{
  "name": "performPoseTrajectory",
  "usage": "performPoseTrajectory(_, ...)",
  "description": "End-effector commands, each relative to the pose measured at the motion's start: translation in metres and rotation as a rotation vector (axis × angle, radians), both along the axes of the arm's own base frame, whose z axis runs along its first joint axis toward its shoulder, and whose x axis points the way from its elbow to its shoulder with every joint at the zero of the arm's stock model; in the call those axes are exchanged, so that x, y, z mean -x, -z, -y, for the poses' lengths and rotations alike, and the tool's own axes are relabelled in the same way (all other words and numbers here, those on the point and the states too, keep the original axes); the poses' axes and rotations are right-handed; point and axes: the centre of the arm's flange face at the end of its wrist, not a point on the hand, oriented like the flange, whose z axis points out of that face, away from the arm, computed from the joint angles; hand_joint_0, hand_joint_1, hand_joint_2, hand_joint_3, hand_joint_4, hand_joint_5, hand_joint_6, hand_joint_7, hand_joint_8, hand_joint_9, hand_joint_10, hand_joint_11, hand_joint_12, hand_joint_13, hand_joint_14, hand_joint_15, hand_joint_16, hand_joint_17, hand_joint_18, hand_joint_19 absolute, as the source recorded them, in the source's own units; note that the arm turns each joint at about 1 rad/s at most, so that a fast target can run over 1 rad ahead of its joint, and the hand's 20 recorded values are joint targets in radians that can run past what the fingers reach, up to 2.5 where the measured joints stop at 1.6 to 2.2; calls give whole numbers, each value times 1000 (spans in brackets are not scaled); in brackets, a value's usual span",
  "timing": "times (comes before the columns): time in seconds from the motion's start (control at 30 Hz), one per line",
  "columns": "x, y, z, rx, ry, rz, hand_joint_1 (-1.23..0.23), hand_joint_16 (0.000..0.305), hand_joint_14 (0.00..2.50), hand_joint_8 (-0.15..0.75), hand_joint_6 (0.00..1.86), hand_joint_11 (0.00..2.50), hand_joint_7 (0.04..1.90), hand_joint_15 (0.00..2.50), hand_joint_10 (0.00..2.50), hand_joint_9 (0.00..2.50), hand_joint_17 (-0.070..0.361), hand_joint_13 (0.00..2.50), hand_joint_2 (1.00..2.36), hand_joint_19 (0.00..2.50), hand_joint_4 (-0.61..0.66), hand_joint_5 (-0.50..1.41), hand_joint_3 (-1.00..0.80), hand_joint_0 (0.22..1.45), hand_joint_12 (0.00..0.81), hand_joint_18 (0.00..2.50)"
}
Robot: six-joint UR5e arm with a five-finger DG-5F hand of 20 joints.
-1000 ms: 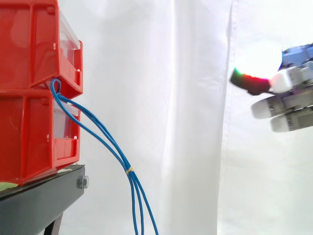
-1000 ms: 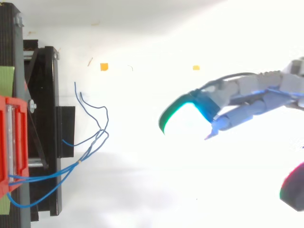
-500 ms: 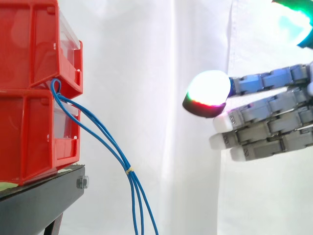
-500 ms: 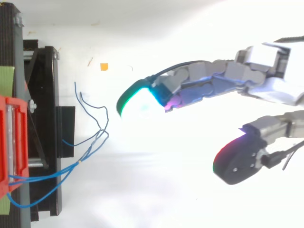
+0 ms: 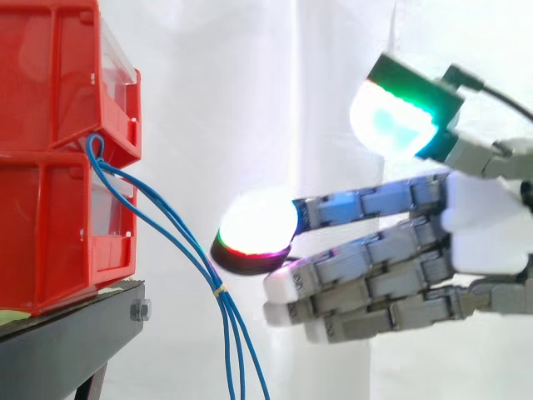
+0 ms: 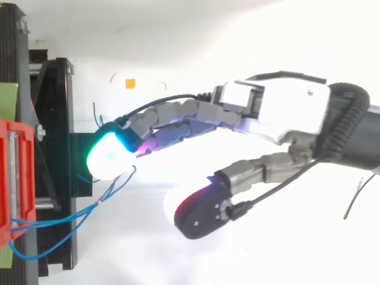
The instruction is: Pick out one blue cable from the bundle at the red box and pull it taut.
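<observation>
None of my fingers hold anything: my hand [image 5: 487, 225] is spread, fingers straight and reaching toward the boxes, thumb lifted well apart from them. In the side view the leading fingertips [image 5: 254, 232] sit just beside the bundle of thin blue cables [image 5: 225, 312], level with the stretch above its small yellow tie [image 5: 220, 291]. From above, a glowing pad [image 6: 110, 155] lies over the spot where the loose ends fan out. The glare there hides any contact, so I would say I am probably not touching a strand.

The cables loop out from the seam between the two stacked red plastic boxes [image 5: 50, 150], sag down past the edge of the black metal stand [image 5: 67, 346] and hang slack, all tied together.

By my reckoning the approach is nearly finished and everything else is left. No single cable is separated, none is pinched, and nothing is taut. What remains is to work one strand free of the rest, close on it and draw it away from the boxes.

I can read no writing, brand or label anywhere. A green strip [image 6: 9, 101] beside the boxes looks blank from above.
</observation>
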Motion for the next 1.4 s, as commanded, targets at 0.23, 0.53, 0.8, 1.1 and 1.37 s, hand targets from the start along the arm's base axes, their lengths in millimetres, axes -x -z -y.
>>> performPoseTrajectory(0.23, -21, 21, -4, 14, -21, 60, -564, 46, 0, 297, 501, 0, 602, 0, 0, 420, 104, 262, 1000, 51, 196, -232, -500, 493, 339, 5)
performPoseTrajectory(0.53, -48, 69, -5, -43, -35, 55, -571, 46, 0, 295, 501, 0, 636, 0, 0, 444, 103, 303, 1000, 70, 208, -223, -500, 499, 342, 66)
performPoseTrajectory(0.8, -63, 92, -10, -72, -81, 56, -580, 45, 0, 299, 501, 0, 679, 0, 0, 480, 102, 341, 1000, 103, 223, -210, -500, 509, 341, 124)
performPoseTrajectory(1.1, -68, 85, -12, -79, -97, 108, -577, 45, 0, 299, 502, 0, 720, 18, 0, 523, 101, 383, 1000, 136, 234, -198, -500, 515, 342, 164)
performPoseTrajectory(1.37, -70, 83, -16, -79, -129, 127, -602, 43, 2, 296, 502, 20, 779, 69, 0, 578, 97, 451, 1000, 180, 253, -178, -490, 549, 336, 251)
